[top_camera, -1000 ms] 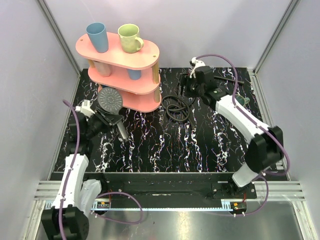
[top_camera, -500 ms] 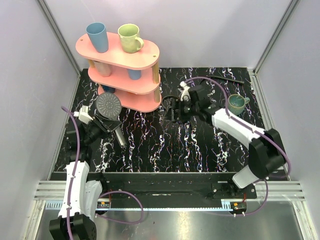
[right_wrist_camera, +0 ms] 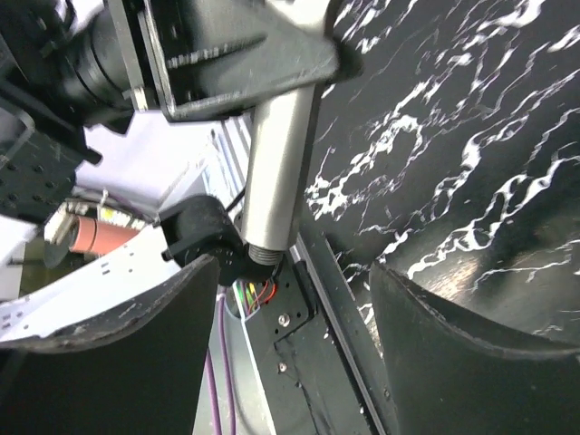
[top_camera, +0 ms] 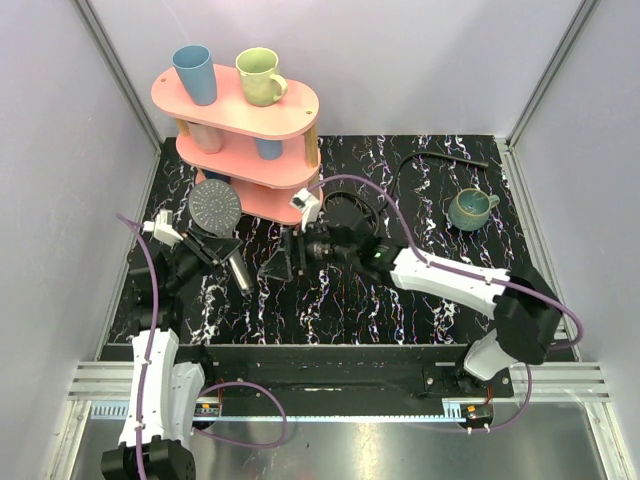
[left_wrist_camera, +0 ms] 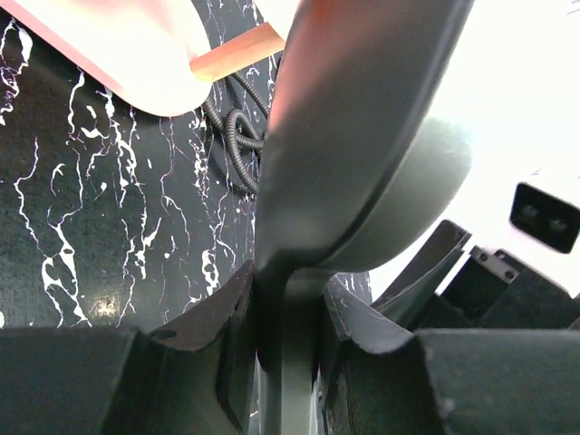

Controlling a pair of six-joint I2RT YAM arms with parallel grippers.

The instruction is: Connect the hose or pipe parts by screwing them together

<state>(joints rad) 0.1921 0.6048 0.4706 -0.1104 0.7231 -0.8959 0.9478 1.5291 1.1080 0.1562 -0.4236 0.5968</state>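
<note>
At table (top_camera: 330, 310) left: left tool (left_wrist_camera: 285, 313) clamps shower head (left_wrist_camera: 362, 136); right tool (right_wrist_camera: 292, 349) spread, seemingly empty.

Thin black coiled hose (left_wrist_camera: 234, 136) passes from sight behind the dark grey round shower head (left_wrist_camera: 362, 118), whose far part the left wrist view's top edge cuts off

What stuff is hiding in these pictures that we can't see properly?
Hose coil: top view, partly under the right arm.
Hose end fitting: top view, too small.
Shower head dotted face: left wrist view, turned away, glare.
Lower cups: top view, tucked under pink shelf boards.
</note>
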